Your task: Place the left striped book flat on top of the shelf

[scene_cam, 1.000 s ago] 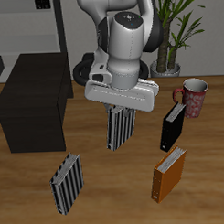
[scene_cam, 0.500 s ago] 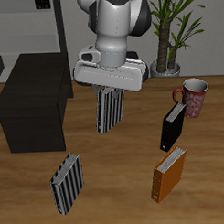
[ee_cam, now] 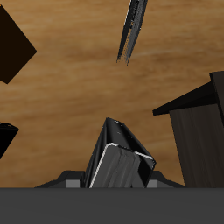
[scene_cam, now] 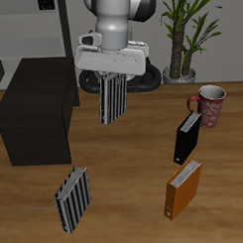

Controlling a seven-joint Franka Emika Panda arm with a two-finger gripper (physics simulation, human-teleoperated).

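Note:
My gripper (scene_cam: 113, 82) is shut on the top edge of the left striped book (scene_cam: 113, 100) and holds it upright in the air, well above the wooden table. The book hangs beside the shelf (scene_cam: 39, 105), a low black box with a flat top, with its lower end about level with that top. In the wrist view the held book (ee_cam: 118, 159) fills the space just below the gripper and the shelf (ee_cam: 199, 122) shows beside it. The other striped book (scene_cam: 72, 198) stands on the table near the front edge and also shows in the wrist view (ee_cam: 131, 31).
A black book (scene_cam: 187, 138) and an orange book (scene_cam: 182, 188) stand on the table. A red patterned mug (scene_cam: 209, 103) and a potted plant (scene_cam: 180, 37) stand farther back. A tall grey rack (scene_cam: 41, 27) rises behind the shelf.
My gripper has lifted the striped book higher and carried it back and toward the shelf. Everything else on the table has stayed put.

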